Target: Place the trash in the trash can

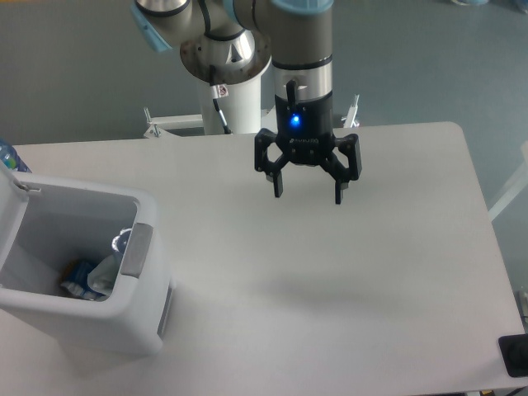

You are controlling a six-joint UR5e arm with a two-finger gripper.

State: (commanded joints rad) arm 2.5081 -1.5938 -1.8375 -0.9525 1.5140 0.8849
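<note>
Tool (307, 190) wide and empty above the far bench (396, 272). We see the bottle (87, 279) in the bin (124, 326) at left; we judge the task finished.

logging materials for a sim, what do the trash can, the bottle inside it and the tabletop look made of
Trash can: likely white moulded plastic, smooth and matte, with rounded corners and a thick rim. Bottle: seemingly thin clear plastic, crumpled, with a blue label. Tabletop: white, smooth, faintly glossy; laminate or coated board, can't tell which.
</note>
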